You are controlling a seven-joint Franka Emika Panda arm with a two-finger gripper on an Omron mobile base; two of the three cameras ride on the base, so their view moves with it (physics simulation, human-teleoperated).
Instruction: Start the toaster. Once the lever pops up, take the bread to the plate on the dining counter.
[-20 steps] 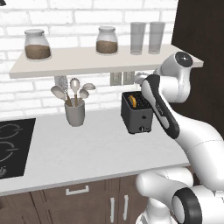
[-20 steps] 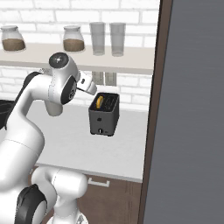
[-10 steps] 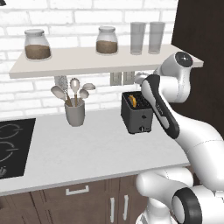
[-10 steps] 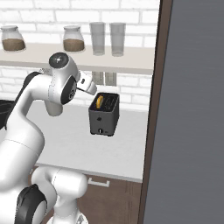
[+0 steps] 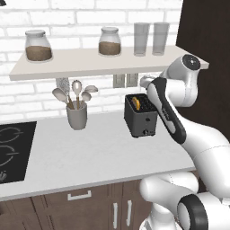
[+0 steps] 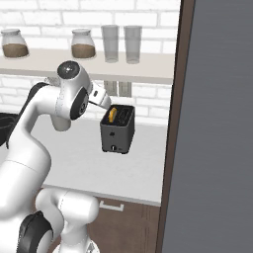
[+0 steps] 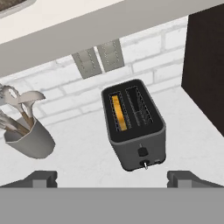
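Toaster (image 7: 135,127) on white counter (image 5: 90,152) by brick wall (image 5: 90,18), bread (image 7: 118,113) down in its left slot. Utensil cup (image 5: 77,117) to the left, hob (image 5: 11,150) further left, jars (image 5: 110,42) on shelf (image 5: 90,67) above. Gripper (image 7: 111,178) spread wide, empty, short of toaster.

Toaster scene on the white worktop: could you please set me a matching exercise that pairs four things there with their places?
Things:
1. orange-yellow bread slice
2. grey utensil cup
3. two clear drinking glasses
4. small pale knob

Places:
A. on the wall shelf
B. low on the front of the boxy dark grey toaster
C. on the worktop between the black hob and the toaster
D. down in one toaster slot

Pairs: 1-D, 2-C, 3-A, 4-B
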